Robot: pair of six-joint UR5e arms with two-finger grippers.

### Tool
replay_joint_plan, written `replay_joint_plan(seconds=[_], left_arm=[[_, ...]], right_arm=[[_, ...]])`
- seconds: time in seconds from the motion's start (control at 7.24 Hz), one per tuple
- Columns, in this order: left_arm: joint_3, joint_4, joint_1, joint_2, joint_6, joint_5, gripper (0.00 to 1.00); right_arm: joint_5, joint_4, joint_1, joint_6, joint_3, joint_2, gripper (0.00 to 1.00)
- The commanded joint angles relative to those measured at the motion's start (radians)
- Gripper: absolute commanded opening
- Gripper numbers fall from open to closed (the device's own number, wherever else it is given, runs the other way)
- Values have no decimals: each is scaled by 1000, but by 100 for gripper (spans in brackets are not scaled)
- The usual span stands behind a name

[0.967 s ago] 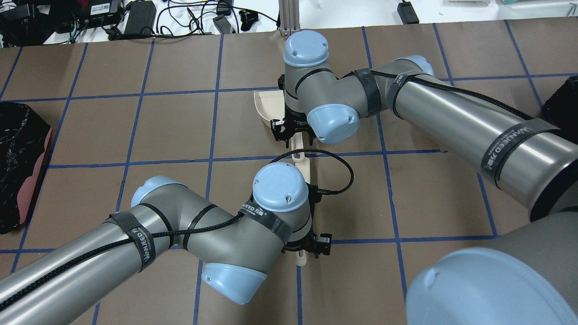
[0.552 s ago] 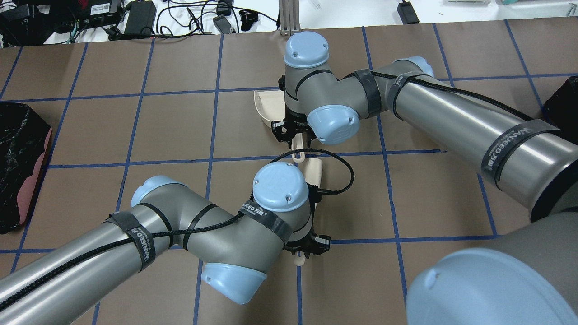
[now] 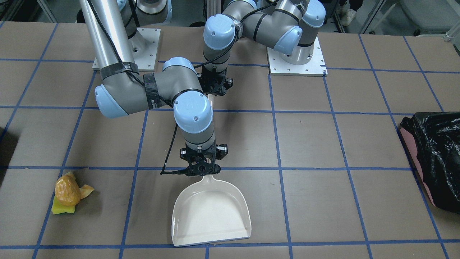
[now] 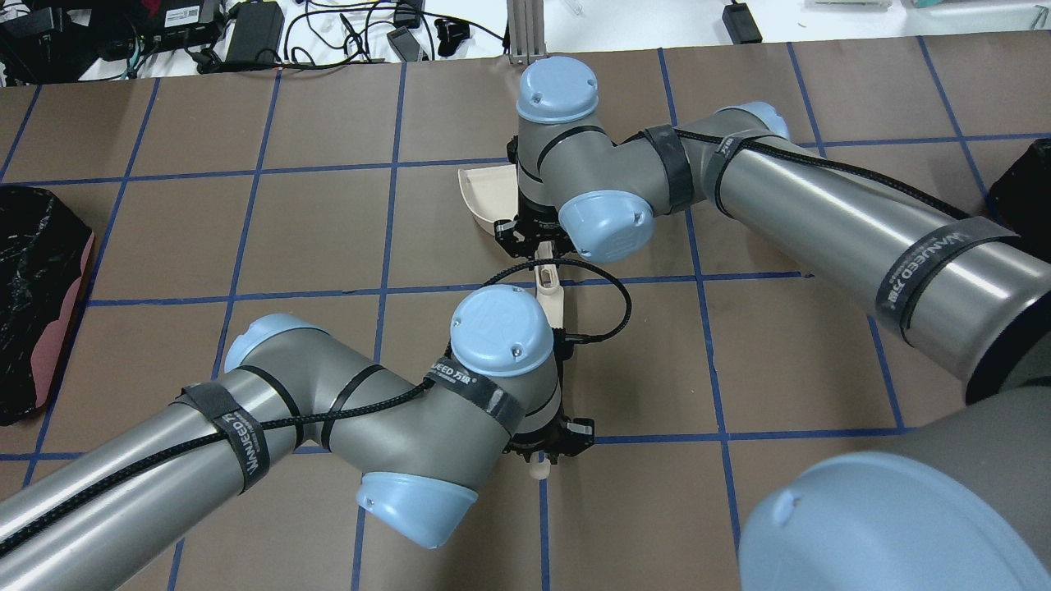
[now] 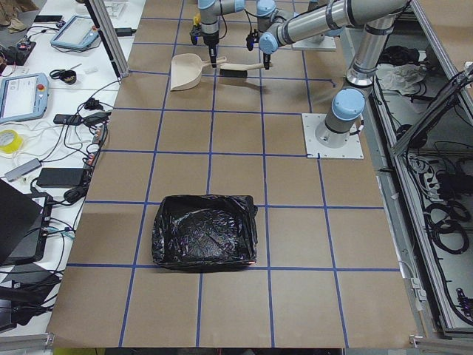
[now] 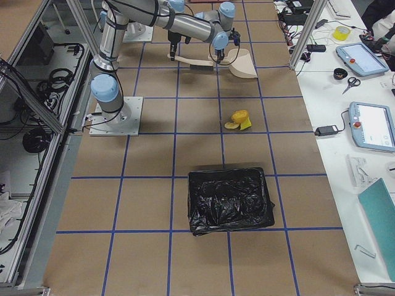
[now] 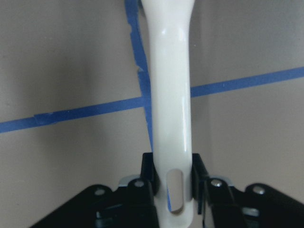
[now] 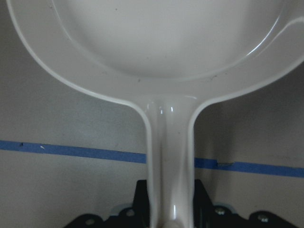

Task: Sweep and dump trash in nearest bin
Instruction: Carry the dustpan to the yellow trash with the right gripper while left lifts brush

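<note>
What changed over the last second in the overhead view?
The left gripper, jaws shut on the brush handle, shifted slightly toward the view's left and a bit away from the robot, taking the brush with it. The right gripper closed on the dustpan, which barely moved, if at all.

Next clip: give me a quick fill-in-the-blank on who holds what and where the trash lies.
The right claw is shut on the handle of the ___. The left claw is shut on the ___ handle. The yellow trash lies loose on the ___.
Missing: dustpan; brush; table.
</note>
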Motion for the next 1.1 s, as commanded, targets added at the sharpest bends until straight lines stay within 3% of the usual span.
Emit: replay_joint_plan(seconds=[0.0, 0.41, 0.69, 0.97], left_arm=[[1, -30, 12, 21, -56, 9, 0], [0, -34, 82, 37, -49, 34, 0], [26, -42, 138, 37, -49, 63, 0], [148, -111, 165, 21, -27, 60, 0]], right_arm=[[-3, 0, -10, -2, -10, -26, 15], [-56, 82, -114, -139, -16, -101, 15], [-104, 197, -234, -399, -12, -171, 14], [-160, 273, -355, -675, -13, -224, 5]])
